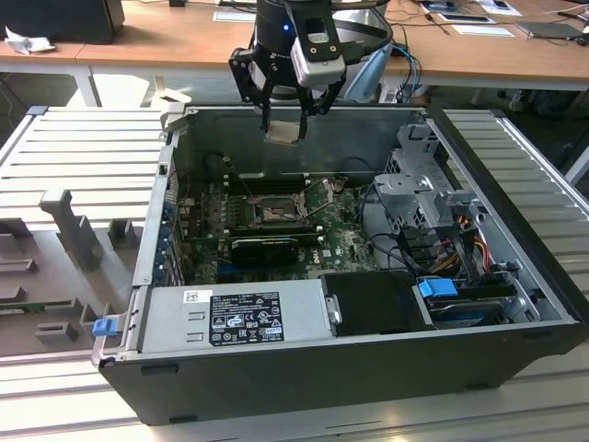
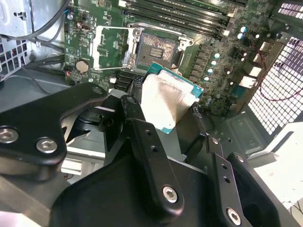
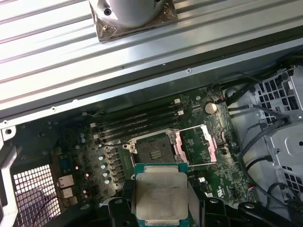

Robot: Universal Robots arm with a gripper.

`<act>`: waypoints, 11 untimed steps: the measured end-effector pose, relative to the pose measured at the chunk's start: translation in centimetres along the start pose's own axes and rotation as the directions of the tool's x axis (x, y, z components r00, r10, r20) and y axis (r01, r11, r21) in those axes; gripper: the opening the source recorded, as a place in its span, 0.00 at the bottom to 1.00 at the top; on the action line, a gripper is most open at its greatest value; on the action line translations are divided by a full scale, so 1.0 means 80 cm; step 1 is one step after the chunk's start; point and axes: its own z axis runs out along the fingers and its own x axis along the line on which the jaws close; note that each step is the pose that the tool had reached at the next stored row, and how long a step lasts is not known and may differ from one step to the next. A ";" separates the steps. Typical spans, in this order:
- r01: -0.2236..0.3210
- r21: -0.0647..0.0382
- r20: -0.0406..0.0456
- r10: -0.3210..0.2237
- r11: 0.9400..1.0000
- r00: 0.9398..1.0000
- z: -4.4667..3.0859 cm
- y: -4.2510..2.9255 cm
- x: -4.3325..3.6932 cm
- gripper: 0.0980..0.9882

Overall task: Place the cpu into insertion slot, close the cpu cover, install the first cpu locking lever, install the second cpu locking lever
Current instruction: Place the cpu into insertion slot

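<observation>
One open computer case (image 1: 276,373) lies on its side on the ribbed metal tabletop (image 1: 83,152). On the exterior view's left, beside the case, grey moulded parts (image 1: 69,226) rest on that tabletop. A blue tab (image 1: 104,325) sticks out at the case's near corner.

Inside the case, one labelled power supply (image 1: 239,318) lies along the near wall. Behind it is the green motherboard (image 1: 340,241), and a metal drive cage (image 1: 419,184) with bundled cables is at the exterior view's right.

The motherboard carries one insertion slot (image 1: 274,216), its silvery-grey centre bare. One cpu cover (image 3: 199,145) is swung open and lies just beside the slot, hinged along one side of it.

One hand (image 1: 290,120) hangs over the inside of the case, clenched on the one cpu (image 1: 280,130). In both wrist views the black fingers (image 2: 142,127) press against opposite edges of the chip, whose pale metal face and green rim show between them. The cpu is in the air, above the slot and apart from it, touching neither the slot nor the cover.
</observation>
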 end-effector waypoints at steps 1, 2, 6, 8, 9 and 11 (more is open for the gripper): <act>-0.002 0.000 0.000 0.002 1.000 1.000 0.0000 0.0000 0.000 0.49; -0.004 0.000 0.000 0.004 1.000 1.000 0.0000 0.0000 0.000 0.49; -0.014 0.000 0.001 0.014 1.000 1.000 0.0000 0.0000 0.000 0.49; -0.022 0.000 0.002 0.022 1.000 1.000 0.0000 0.0000 0.000 0.49; -0.026 -0.001 0.002 0.026 1.000 1.000 0.0000 0.0000 0.000 0.49; -0.042 -0.001 0.004 0.042 0.999 0.999 0.0000 0.0000 0.000 0.49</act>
